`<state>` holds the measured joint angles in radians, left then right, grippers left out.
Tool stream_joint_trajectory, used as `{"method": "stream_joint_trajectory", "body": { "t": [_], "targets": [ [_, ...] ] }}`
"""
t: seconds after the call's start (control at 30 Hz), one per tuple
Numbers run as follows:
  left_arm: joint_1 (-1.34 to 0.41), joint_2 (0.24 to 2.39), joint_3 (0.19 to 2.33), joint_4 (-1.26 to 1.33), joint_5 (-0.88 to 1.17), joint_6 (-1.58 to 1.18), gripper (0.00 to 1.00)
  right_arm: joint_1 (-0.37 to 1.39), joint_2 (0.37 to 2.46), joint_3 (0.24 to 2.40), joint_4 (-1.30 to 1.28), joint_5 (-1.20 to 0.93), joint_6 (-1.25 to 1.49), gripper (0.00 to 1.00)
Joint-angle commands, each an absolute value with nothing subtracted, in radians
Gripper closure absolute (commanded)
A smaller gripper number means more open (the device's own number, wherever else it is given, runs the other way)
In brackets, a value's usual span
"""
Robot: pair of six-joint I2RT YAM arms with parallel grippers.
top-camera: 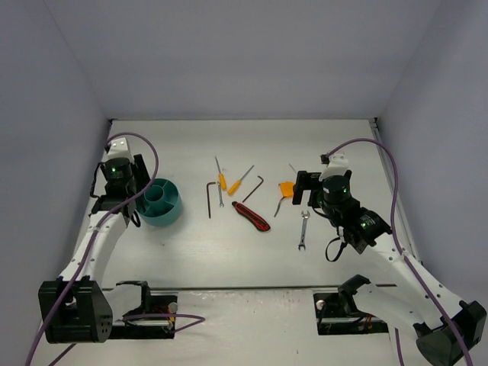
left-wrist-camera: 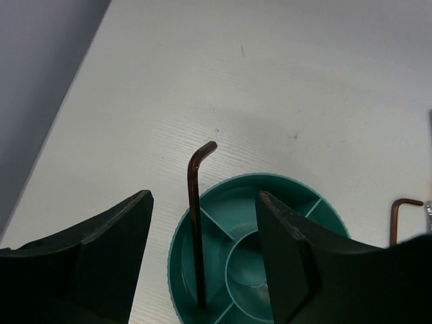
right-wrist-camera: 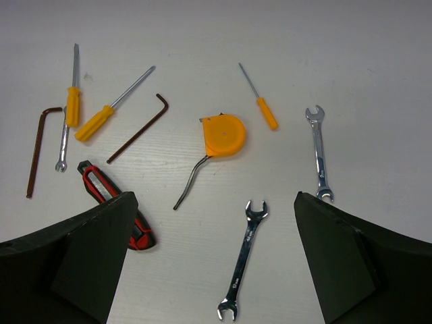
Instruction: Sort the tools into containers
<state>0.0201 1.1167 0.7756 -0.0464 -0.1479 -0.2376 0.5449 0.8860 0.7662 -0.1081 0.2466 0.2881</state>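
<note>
Beside the left arm, the round teal bowl [top-camera: 162, 215] holds one dark hex key [left-wrist-camera: 196, 229], propped in an outer compartment with its bent end over the rim. Left gripper [left-wrist-camera: 204, 199] hovers above it, jaws wide apart, gripping nothing. Right gripper [right-wrist-camera: 214, 202], spread wider and empty, hangs over a silver wrench [right-wrist-camera: 245, 260] among loose tools on the table [top-camera: 343, 141], well apart from the bowl.

Even diffuse overhead light; table [top-camera: 229, 263] reads bright white, shadows soft and faint. Wrist views sharp on the tabletop, near fingers [right-wrist-camera: 74, 263] dark and slightly blurred. Small glints on the wrench [right-wrist-camera: 242, 258].
</note>
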Motion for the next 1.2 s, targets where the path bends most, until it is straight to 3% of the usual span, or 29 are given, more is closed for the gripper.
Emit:
{"method": "stream_joint_trajectory", "body": {
  "t": [0.0,0.27,0.43,0.87,1.17],
  "targets": [
    [-0.023,1.069,0.974,-0.176,-0.162,-0.275,0.41,0.552,0.885,0.776,-0.038,0.273,0.293,0.00],
    [-0.265,1.296,1.464,-0.577,-0.109,-0.326,0.41,0.552,0.902,0.781,-0.039,0.265,0.288,0.00],
    [-0.361,1.464,1.637,-0.688,-0.067,-0.392,0.41,0.552,0.889,0.781,-0.041,0.267,0.288,0.00],
    [-0.468,1.874,1.714,-0.709,-0.114,-0.545,0.42,0.555,0.897,0.775,-0.041,0.276,0.287,0.00],
    [-0.452,2.035,1.719,-0.707,-0.077,-0.558,0.50,0.557,0.902,0.769,-0.038,0.282,0.288,0.00]
  ]
}}
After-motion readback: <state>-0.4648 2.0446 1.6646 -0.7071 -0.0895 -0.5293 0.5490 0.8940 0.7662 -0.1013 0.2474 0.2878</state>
